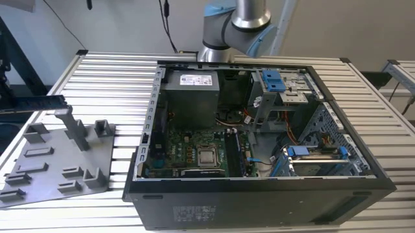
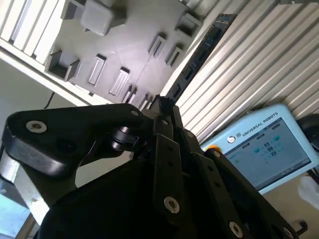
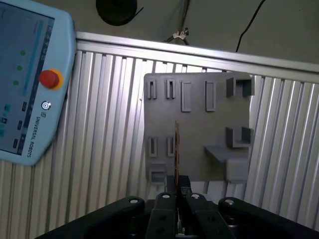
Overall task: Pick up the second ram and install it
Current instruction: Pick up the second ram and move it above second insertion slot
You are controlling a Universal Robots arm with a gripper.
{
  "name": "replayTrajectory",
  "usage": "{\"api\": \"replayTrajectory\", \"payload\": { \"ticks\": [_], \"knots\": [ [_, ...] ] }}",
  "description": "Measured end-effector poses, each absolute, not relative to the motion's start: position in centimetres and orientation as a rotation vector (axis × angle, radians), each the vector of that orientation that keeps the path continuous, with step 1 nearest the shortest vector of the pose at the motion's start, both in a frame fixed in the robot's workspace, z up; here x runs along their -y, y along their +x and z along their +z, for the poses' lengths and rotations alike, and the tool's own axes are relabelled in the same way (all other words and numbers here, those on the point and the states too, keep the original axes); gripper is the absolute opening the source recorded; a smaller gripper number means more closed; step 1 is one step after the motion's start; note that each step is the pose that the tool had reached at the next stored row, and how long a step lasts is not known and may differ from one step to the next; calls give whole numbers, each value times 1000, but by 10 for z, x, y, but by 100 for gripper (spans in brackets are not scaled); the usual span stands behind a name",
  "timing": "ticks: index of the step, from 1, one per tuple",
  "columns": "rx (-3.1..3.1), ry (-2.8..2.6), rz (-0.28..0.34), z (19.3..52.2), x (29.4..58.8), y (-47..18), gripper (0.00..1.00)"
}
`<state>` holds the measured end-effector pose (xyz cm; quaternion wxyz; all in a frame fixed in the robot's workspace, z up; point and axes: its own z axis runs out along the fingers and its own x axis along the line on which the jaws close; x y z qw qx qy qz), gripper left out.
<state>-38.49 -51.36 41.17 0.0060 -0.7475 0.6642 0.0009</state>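
While my gripper (image 2: 162,105) is closed tight near the middle of the second ram (image 2: 201,55), the stick lies level across my fingertips, its long axis at right angles to them. The grey holder tray (image 3: 199,134) lies beyond it, and the open computer case (image 1: 292,204) stands well apart.

Black gripper (image 2: 162,107) clamped near the middle of the second ram (image 2: 199,55), the dark stick reached out above a ribbed metal table (image 2: 259,64), grey holder tray (image 2: 124,45) with slots and posts lay to one side of it, pale blue teach pendant (image 2: 269,149) with lit screen to the other
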Motion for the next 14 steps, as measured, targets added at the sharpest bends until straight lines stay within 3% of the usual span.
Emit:
{"api": "replayTrajectory", "payload": {
  "ticks": [14],
  "knots": [
    [-2079, -2340, 3, 411, 513, -335, 14]
  ]
}}
